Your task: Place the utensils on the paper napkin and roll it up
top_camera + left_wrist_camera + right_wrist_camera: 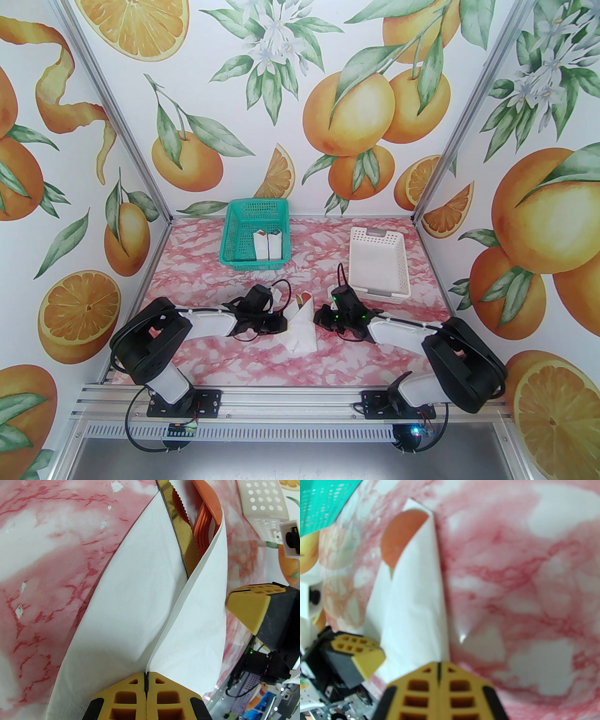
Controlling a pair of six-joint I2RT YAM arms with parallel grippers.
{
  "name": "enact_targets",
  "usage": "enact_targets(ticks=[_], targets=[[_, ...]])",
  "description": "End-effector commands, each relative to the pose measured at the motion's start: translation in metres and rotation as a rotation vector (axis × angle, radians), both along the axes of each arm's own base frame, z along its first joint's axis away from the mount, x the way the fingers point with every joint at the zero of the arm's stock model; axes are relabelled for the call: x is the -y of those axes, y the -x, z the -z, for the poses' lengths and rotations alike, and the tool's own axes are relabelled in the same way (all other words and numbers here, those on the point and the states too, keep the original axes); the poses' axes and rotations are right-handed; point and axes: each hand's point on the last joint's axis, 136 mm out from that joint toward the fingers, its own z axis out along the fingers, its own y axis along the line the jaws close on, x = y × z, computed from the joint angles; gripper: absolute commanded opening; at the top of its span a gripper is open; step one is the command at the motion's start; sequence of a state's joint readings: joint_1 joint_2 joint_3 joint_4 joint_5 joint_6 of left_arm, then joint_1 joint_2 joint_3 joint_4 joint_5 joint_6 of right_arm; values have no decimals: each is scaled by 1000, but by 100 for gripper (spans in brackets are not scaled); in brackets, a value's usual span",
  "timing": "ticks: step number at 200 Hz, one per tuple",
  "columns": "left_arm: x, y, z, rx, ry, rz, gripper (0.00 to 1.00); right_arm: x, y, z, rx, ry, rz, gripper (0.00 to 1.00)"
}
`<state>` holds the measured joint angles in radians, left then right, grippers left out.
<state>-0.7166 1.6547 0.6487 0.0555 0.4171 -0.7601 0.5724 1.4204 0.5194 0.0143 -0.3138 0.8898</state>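
Note:
The paper napkin (300, 333) lies mid-table, partly folded over the utensils. In the left wrist view the white sheet (126, 611) wraps a serrated olive-brown knife (179, 524), an orange fork (202, 538) and an orange spoon (208, 501) that stick out of its far end. My left gripper (145, 679) is shut on a raised fold of the napkin. My right gripper (439, 667) is shut on the napkin's (412, 611) opposite edge, with the spoon bowl (400, 538) showing beyond it. From above, the left gripper (281, 323) and right gripper (321, 318) flank the napkin.
A teal basket (229, 234) at the back left holds two white wrapped bundles (267, 244). A white perforated basket (403, 265) stands at the back right, just behind the right arm. Patterned walls close in the table on three sides.

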Motion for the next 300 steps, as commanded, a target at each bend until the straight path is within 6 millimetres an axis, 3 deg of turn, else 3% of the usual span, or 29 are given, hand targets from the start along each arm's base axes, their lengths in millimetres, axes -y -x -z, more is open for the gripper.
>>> enact_targets(ticks=[1,66,116,177,254,300], targets=[[-18,12,20,-51,-93,-20,0,3,10,-3,-4,12,-16,0],[-18,12,19,-45,-94,-16,0,1,39,4,-49,-13,-20,0],[-18,11,19,-44,-94,-15,0,-5,47,12,-78,-16,-43,0],[-19,12,20,-44,-98,-17,0,7,58,32,-128,44,-29,0],[-20,12,20,-42,-99,-19,0,8,66,5,-94,17,-29,0],[-20,12,20,-41,-102,-17,0,-2,82,4,-120,-44,-39,0]])
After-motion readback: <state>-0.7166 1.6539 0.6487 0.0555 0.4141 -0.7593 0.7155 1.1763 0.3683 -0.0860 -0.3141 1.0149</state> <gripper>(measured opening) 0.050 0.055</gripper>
